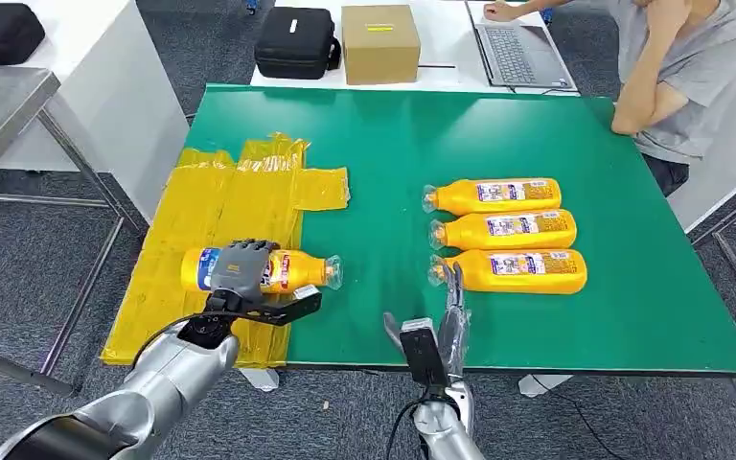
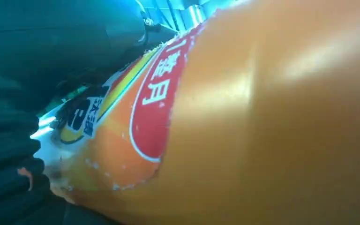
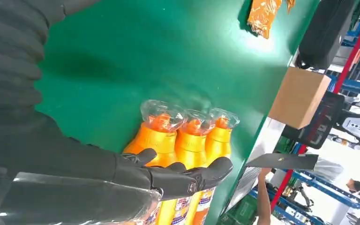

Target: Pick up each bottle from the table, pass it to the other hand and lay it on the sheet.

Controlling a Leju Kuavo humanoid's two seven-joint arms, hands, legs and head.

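So in the head view the left hand (image 1: 241, 267) sits lower left of the frame, fingers draped over a bottle (image 1: 292, 271) that's lying on its side on the yellow sheet (image 1: 213, 206), cap pointing toward the middle of the green table (image 1: 393, 144). It has that bottle gripped, and the left wrist view backs it up, with orange bottle body (image 2: 262, 140) and its red and white label pressed right against the camera. The right hand (image 1: 446, 311) is at the lower centre of the frame near the table's front edge, fingers stretched out straight and holding nothing, so spread wide, just beside the cap end of the nearest of the three bottles (image 1: 508, 235). Those three lie side by side right of centre, touching or nearly so, caps all aimed left. In the right wrist view you see the dark fingers (image 3: 187, 176) reaching out flat over those same bottles (image 3: 187, 140), clear caps lined up in a row. Upper part of the head view has a cardboard box (image 1: 380, 43), a black case (image 1: 295, 41), a laptop (image 1: 517, 48), and a person in a grey shirt (image 1: 680, 67) leaning on the table's upper right corner.
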